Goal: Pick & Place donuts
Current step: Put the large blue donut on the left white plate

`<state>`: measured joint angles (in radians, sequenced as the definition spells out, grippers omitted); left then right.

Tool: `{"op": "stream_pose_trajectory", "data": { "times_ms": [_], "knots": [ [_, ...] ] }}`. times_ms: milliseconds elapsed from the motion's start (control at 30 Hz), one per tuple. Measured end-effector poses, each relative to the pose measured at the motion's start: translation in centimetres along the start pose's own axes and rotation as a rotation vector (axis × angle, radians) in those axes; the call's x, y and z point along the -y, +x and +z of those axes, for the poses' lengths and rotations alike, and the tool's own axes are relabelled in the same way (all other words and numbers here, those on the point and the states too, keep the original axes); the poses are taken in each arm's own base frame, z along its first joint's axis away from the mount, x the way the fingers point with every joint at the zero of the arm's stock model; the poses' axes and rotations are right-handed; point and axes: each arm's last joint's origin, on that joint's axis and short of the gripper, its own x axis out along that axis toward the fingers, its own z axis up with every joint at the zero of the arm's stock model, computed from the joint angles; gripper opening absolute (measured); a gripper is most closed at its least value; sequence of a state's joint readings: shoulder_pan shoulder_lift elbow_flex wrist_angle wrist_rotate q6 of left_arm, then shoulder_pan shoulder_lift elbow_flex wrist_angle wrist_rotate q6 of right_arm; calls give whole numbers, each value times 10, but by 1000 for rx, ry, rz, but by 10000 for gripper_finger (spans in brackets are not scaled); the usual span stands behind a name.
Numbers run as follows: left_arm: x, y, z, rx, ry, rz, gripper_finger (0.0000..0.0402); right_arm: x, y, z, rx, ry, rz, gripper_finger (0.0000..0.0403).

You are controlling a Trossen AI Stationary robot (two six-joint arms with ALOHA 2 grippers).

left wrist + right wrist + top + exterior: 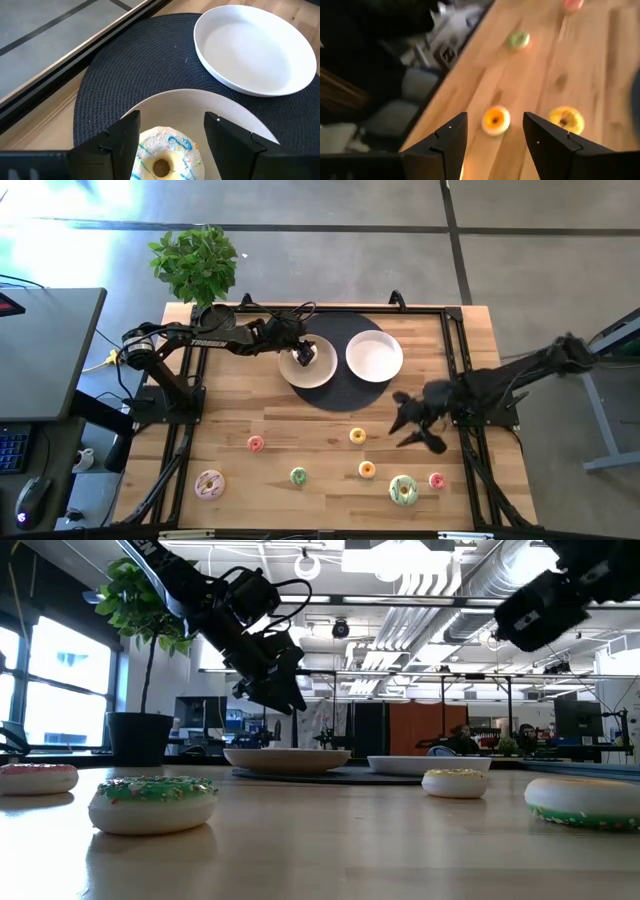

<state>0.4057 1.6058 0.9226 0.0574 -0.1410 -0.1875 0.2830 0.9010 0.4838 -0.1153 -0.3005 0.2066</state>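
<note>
A white donut with blue icing (165, 157) lies flat on the cream plate (227, 112). My left gripper (305, 354) hangs open above it, a finger on either side in the left wrist view, and is raised over the plate in the low view (283, 692). My right gripper (412, 426) is open and empty above the wood, right of the yellow mini donut (357, 436). Its wrist view looks down at the orange mini donut (495, 120) and the yellow one (566, 120). Other donuts lie on the table: pink mini (255, 443), green mini (298, 475), large pink (210, 484), large green (403, 490).
A white plate (374, 356) sits beside the cream plate (312, 373) on a dark round mat (335, 395) at the table's far middle. Another pink mini donut (436, 480) lies near the front right. A potted plant (195, 262) stands at the far left corner.
</note>
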Motion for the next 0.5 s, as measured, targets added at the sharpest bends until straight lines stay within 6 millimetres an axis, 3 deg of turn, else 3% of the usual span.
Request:
{"op": "stream_pose_trajectory", "data": {
  "times_ms": [200, 333, 500],
  "knots": [
    [0, 0, 0, 1, 0, 1, 218, -23, 39, -26, -218, 136, 40, 188],
    [0, 0, 0, 1, 0, 1, 218, -43, 57, -37, -251, 105, 75, 188],
    [0, 0, 0, 1, -4, 1, 218, -57, 71, -54, -284, 61, -8, 188]
  ]
}}
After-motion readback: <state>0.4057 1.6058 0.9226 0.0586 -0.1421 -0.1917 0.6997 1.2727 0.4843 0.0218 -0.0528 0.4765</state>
